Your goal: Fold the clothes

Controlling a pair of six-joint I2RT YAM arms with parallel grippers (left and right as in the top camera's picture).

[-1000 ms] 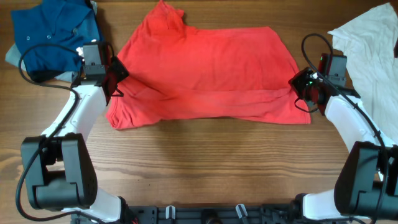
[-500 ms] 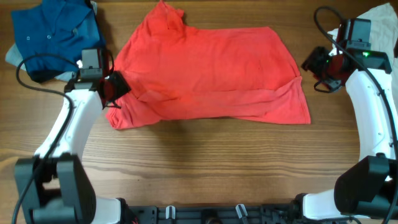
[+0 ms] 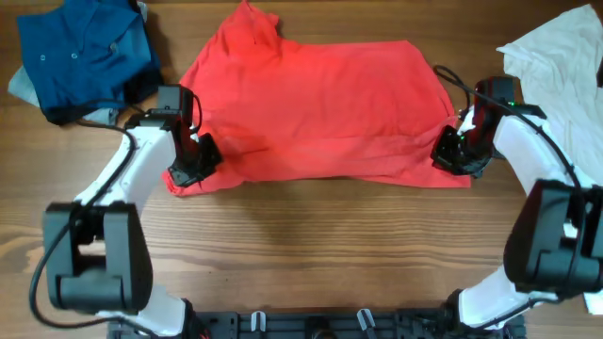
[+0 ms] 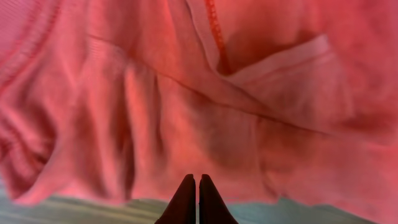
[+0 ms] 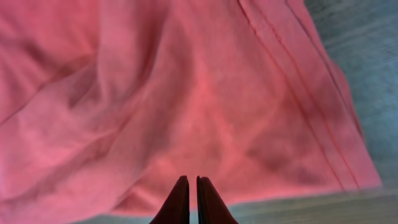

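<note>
Beneath left hand [image 3: 195, 162], hidden T-shirt [image 3: 316, 104] corner.

Left arm [image 3: 127, 174] rises from its base at the near left corner, elbow bent, forearm angled inward. The left tool [image 3: 193, 158] is tipped downward, and the left wrist view shows its two dark fingers [image 4: 186, 200] pressed together tip to tip with no gap. Right arm [image 3: 532, 151] mirrors this from the near right corner; the right tool [image 3: 452, 153] is tipped down and inward, and its fingers [image 5: 176, 202] are closed to a hairline slit, the two tools roughly level with each other and well apart.
</note>
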